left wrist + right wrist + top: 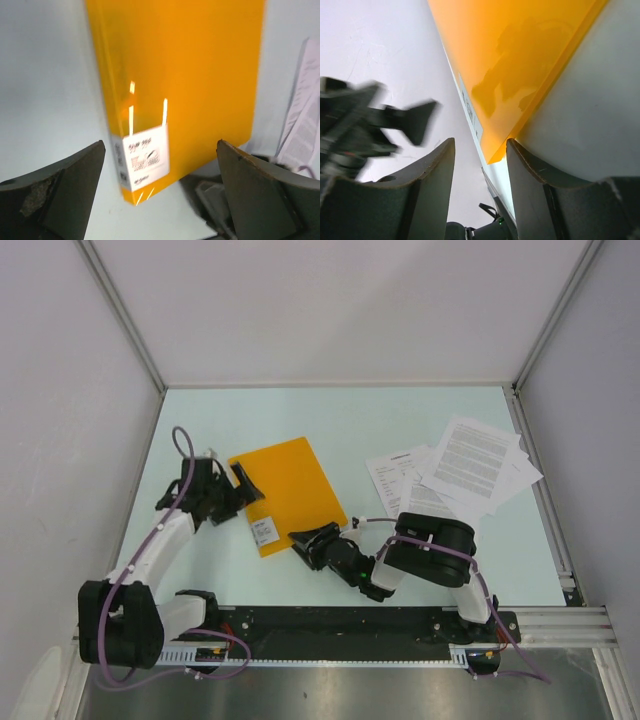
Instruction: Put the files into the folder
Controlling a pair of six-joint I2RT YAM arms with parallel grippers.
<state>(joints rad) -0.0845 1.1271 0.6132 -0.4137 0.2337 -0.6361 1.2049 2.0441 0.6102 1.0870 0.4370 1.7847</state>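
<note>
From above, the folder [288,492] lies flat on the counter [400,420] with the files [462,468] well apart to its right (none inside yet); the left pincer [232,480] is at its left edge and the right pincer [310,538] at its near corner, seemingly to part the cover. In the left wrist view the jaws are spread wide, with the corner bearing the white label [146,156] just ahead. In the right wrist view the jaws are half spread with the folder's corner tip between them, pinching nothing.
</note>
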